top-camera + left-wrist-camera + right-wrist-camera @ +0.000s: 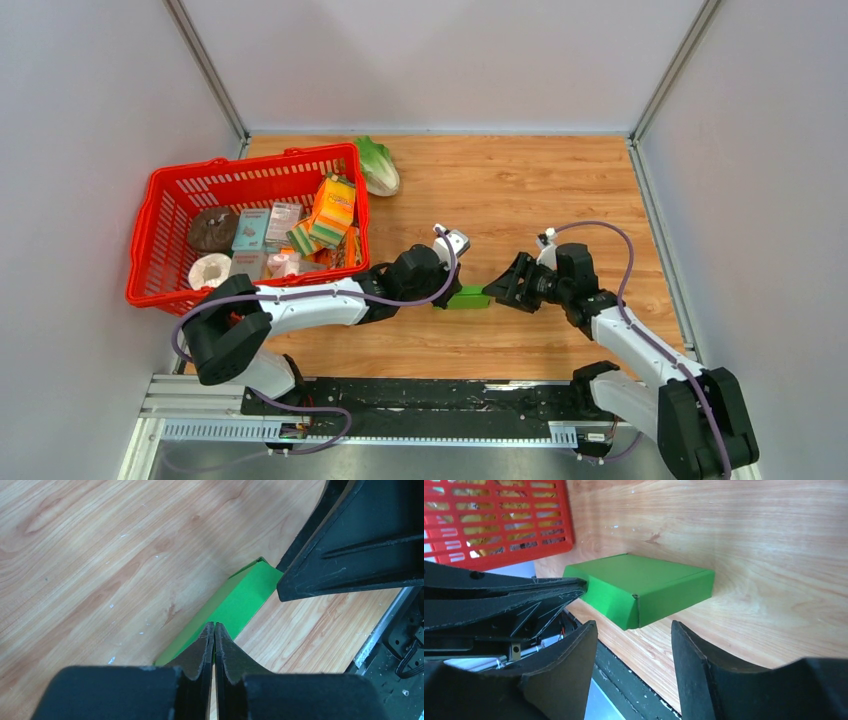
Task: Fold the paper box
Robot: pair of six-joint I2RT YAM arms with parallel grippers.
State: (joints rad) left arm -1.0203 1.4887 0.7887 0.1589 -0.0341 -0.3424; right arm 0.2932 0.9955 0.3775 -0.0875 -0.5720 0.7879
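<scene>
The paper box [468, 298] is a small flat closed green box held up above the wooden table between the two arms. From the left, my left gripper [447, 288] is shut, its fingertips [214, 626] pinching a thin edge of the box's [240, 597] near end. At the box's other end my right gripper [498, 288] stands open. In the right wrist view the box [644, 580] lies just ahead of my right gripper [633, 624], and nothing is between its fingers [684, 645]. Neither right finger [350, 545] touches the box's far corner.
A red basket [160, 230] holding several groceries, among them an orange carton [333, 205], stands at the left. A lettuce [378, 165] lies behind it. Grey walls close three sides. A black rail [420, 400] runs along the near edge.
</scene>
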